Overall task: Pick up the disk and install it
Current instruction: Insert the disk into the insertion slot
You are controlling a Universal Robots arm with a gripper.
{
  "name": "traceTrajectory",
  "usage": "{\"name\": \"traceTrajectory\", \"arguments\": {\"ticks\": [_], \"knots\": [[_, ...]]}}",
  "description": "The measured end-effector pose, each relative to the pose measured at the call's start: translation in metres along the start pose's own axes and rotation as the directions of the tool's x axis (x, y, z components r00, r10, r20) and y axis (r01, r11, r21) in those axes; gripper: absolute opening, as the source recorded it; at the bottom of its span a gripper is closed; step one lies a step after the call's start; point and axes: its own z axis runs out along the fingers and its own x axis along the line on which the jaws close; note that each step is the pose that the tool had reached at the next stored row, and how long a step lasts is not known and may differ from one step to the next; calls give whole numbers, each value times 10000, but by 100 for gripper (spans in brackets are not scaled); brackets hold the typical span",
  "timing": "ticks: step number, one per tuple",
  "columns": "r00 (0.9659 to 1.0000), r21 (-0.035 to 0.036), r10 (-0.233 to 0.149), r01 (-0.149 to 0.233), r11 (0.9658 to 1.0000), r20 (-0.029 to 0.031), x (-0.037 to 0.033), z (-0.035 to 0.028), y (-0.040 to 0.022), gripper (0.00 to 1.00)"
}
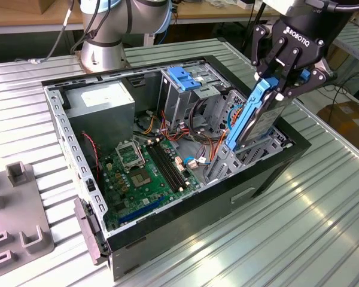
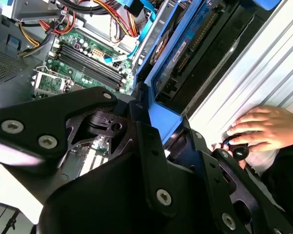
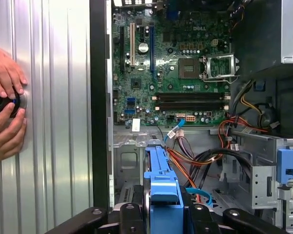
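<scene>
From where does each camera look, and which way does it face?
Exterior view: off the arm, above the table, looking down into the open computer case; arm base and claw, shut on the disk, show.
First wrist view: behind the claw, facing along the disk to the motherboard; claw links show.
Second wrist view: behind the claw too, slanted toward the motherboard.
Both wrist views share a person's hands on the table.

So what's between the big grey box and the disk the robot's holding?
In the exterior view, a metal cage with a blue handle and tangled wires sit between the grey box and the disk.
</scene>
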Motion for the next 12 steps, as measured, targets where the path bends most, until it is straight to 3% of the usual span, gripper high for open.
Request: {"name": "traceTrajectory", "arguments": {"ticks": [12], "knots": [[10000, 0, 0, 0, 10000, -4, 2, 141, 0, 37]]}}
